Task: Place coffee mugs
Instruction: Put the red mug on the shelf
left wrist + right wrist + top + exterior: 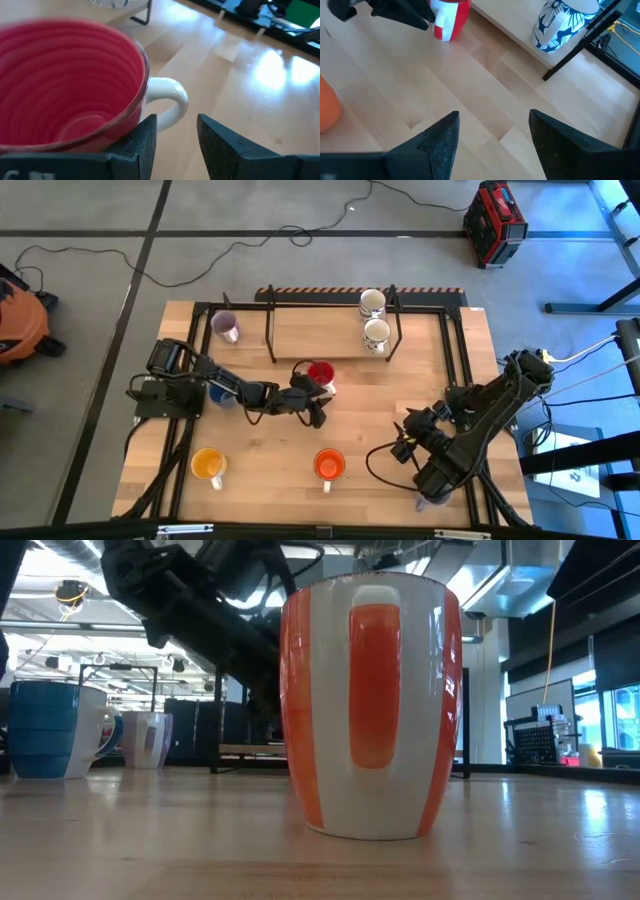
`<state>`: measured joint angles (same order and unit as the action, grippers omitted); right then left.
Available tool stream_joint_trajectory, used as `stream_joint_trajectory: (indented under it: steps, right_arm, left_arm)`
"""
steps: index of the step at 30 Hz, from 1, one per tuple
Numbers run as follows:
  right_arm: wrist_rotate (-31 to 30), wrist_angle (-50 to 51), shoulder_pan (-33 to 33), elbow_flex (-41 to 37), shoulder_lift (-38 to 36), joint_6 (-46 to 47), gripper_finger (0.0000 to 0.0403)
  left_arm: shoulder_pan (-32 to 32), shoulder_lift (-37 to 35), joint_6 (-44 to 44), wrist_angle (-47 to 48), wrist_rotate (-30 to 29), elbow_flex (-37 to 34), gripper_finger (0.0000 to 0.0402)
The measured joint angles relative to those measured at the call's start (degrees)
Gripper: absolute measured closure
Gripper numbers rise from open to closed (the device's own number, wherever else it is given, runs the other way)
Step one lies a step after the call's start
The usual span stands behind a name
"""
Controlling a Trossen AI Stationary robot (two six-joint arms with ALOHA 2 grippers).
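Left gripper [316, 408]: fingers [140, 145] parted narrowly, empty, standing just beside the white handle of the red mug [65, 85]; in the left wrist view the handle sits just ahead of the gap, whether it touches one finger cannot be told. Red mug upright on the table [400, 380], beside the low shelf [310, 330]. Right gripper [403, 440]: fingers [437, 140] spread wide, holding nothing, over bare table; red mug and a white mug with blue flowers [560, 25] on the shelf edge lie well ahead of them. Orange mug [329, 465] and yellow-orange mug [208, 465]: near the table's front edge, well apart from both sets of fingers. Two white mugs [374, 320] on the shelf; lilac mug [226, 327] near the far left corner; blue mug [50, 728] under the left arm. Open table lies between the two grippers.
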<state>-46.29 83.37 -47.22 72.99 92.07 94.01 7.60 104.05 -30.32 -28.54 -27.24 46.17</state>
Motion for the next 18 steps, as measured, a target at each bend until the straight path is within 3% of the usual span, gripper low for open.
stream_joint_trajectory:
  steps: [9,12,18]
  right_arm:
    - [-0.5,-9.7,1.4,-5.5,0.0,-3.3,0.0175]
    - [0.1,-18.5,3.5,-8.2,0.0,-10.0,0.0175]
    - [3.2,-41.2,10.4,-13.6,0.0,-26.7,0.0175]
  left_arm:
    - [1.4,-1.8,-1.1,5.4,1.0,0.0,0.0266]
    - [2.2,-4.8,-0.9,7.7,0.4,0.0,0.0266]
    - [3.5,-14.3,0.8,12.7,5.2,0.0,0.0266]
